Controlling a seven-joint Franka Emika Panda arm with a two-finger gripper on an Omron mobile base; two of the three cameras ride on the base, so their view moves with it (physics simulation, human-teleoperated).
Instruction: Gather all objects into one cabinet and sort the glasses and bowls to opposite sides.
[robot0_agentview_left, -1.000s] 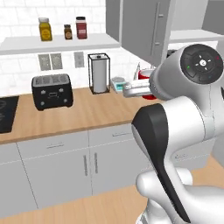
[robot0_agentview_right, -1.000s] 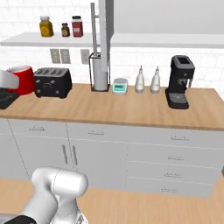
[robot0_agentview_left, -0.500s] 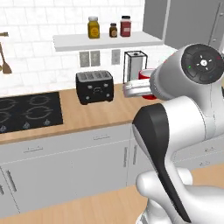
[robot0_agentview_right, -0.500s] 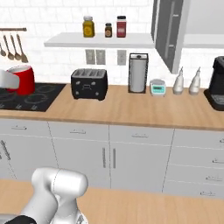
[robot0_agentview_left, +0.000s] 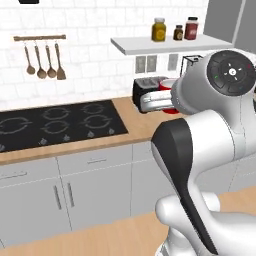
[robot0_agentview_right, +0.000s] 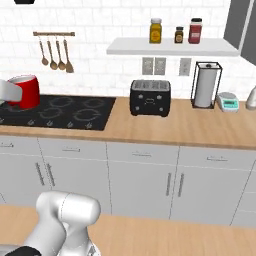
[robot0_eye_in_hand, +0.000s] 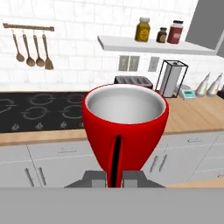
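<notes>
My gripper (robot0_eye_in_hand: 114, 176) is shut on the handle of a bright red cup (robot0_eye_in_hand: 125, 127), one of the glasses, and holds it upright with its pale inside empty. In the right base view the red cup (robot0_agentview_right: 25, 91) hangs at the far left over the hob, with the gripper (robot0_agentview_right: 10, 93) beside it. In the left base view the cup (robot0_agentview_left: 168, 86) peeks out behind my arm, next to the gripper (robot0_agentview_left: 156, 101). A corner of the grey wall cabinet (robot0_agentview_right: 242, 25) shows at the top right, above the shelf. The bowls are out of view.
A black hob (robot0_agentview_right: 60, 111) is set in the wooden counter (robot0_agentview_right: 190, 127). On the counter stand a black toaster (robot0_agentview_right: 149, 97), a paper towel holder (robot0_agentview_right: 205, 85) and a small scale (robot0_agentview_right: 228, 101). Three jars sit on a white shelf (robot0_agentview_right: 170, 47). Utensils (robot0_agentview_right: 55, 50) hang on the wall.
The whole scene has slid to the right in both base views, so the base has driven left along the counter. The red cup stays held in the shut gripper.
</notes>
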